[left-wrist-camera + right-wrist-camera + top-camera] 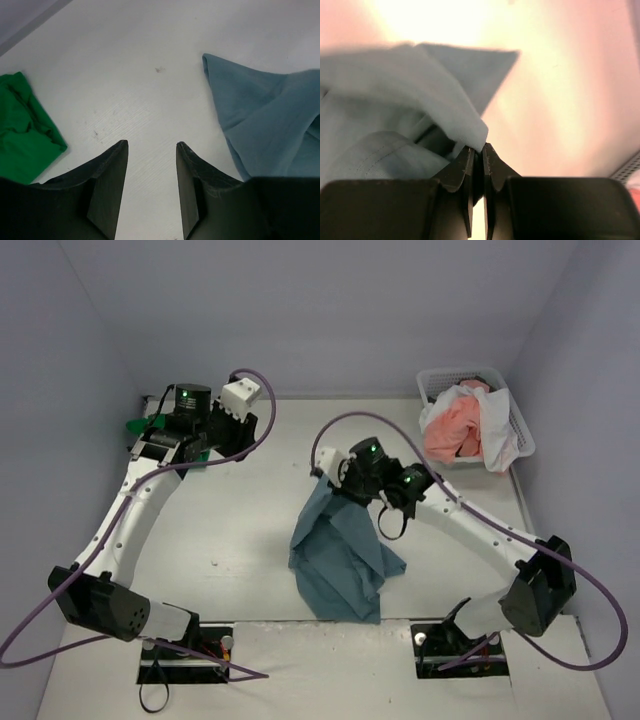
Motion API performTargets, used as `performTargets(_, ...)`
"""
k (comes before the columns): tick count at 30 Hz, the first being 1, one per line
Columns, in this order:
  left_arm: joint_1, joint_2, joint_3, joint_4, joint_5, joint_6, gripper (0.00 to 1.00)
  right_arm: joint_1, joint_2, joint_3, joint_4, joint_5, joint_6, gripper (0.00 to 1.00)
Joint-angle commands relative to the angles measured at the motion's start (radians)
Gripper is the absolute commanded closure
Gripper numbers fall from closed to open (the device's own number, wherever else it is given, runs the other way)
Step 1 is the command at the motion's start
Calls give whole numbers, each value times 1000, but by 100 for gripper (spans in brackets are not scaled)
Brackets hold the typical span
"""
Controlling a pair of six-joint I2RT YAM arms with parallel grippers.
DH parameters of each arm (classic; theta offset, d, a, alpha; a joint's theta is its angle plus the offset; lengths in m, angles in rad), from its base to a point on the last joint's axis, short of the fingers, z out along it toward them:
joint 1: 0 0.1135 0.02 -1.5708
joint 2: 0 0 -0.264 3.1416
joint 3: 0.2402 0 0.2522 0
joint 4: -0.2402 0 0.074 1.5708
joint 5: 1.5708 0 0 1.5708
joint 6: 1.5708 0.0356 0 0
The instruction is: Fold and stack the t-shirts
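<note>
white table (pixel 240 530), pale walls. top view: the right gripper (pixel 328 476) pinches a corner of the blue shirt (pixel 340 560). the cloth trails from the jaws toward the near edge, its long axis that way. the step looks like lifting it to spread. left wrist: the left gripper (pixel 151 150) is half open and empty, green shirt (pixel 22 140) left of its jaws. it likely must take a second corner. right wrist: jaws closed on a blue fold.

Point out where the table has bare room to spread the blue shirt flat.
Widest bare table: between the green t-shirt and the blue t-shirt, ahead of the open left end effector. Also the far strip left of the basket. Crowded: the right side, under the right arm.
</note>
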Motion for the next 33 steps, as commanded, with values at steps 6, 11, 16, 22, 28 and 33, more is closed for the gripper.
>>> performTargets(6,5,-46,-26,41,42,-21,62,-263,232,199,140,-142,-55,100)
performTargets(11,4,-57,-58,46,52,-29,62,-378,387,282,180,-133,-32,100)
performTargets(16,-10,-60,-92,32,146,-76,62,-402,492,323,203,-136,-21,100)
performTargets(22,-174,-63,-175,-49,313,-24,63,-405,483,323,203,-97,2,100)
performTargets(28,-317,-12,-223,-29,376,-29,67,-438,503,354,220,-15,74,100)
performTargets(33,-357,95,-218,18,401,-66,73,-475,507,378,229,37,100,100)
